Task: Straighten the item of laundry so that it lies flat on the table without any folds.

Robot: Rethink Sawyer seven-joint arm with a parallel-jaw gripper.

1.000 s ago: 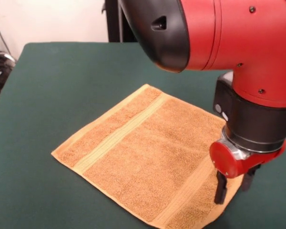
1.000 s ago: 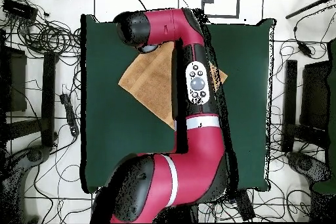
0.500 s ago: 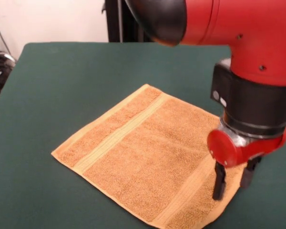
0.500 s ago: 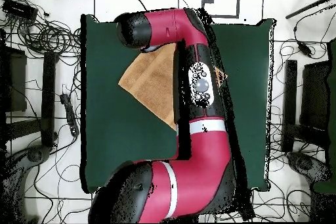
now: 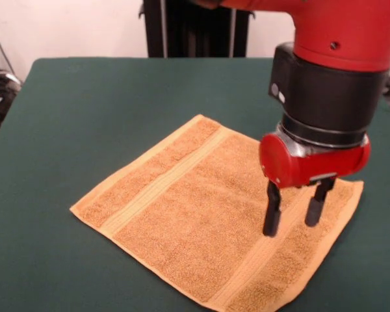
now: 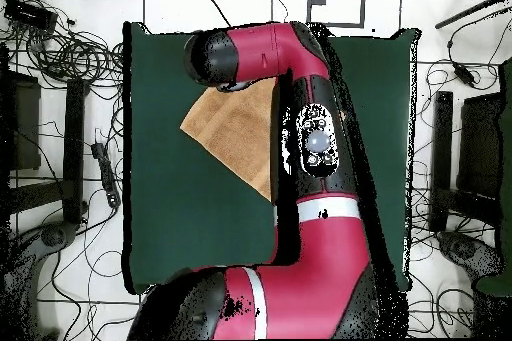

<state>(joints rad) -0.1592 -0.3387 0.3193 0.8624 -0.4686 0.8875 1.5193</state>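
The terry towel (image 5: 214,224) lies spread on the green worktop (image 5: 84,110), set cornerwise to the worktop's edges. In the front view it sits toward the near edge and right of the middle, with one corner pointing at the far edge. Its surface looks flat: both paler woven bands run straight, and the edges that show lie down on the felt with no corner turned over. In the overhead view the arm (image 6: 315,147) covers part of the towel, so that part can be checked only from the front.

The gripper (image 5: 292,214) hangs above the towel's right-hand portion, jaws spread apart with nothing between them. The finger (image 5: 272,211) nearer the towel's middle ends well clear of the cloth.

As a judgement, the task looks all but finished: no fold is visible anywhere in the front view. What may remain is only to move the gripper away, and to confirm the lower corner cut off by the picture's edge also lies flat.
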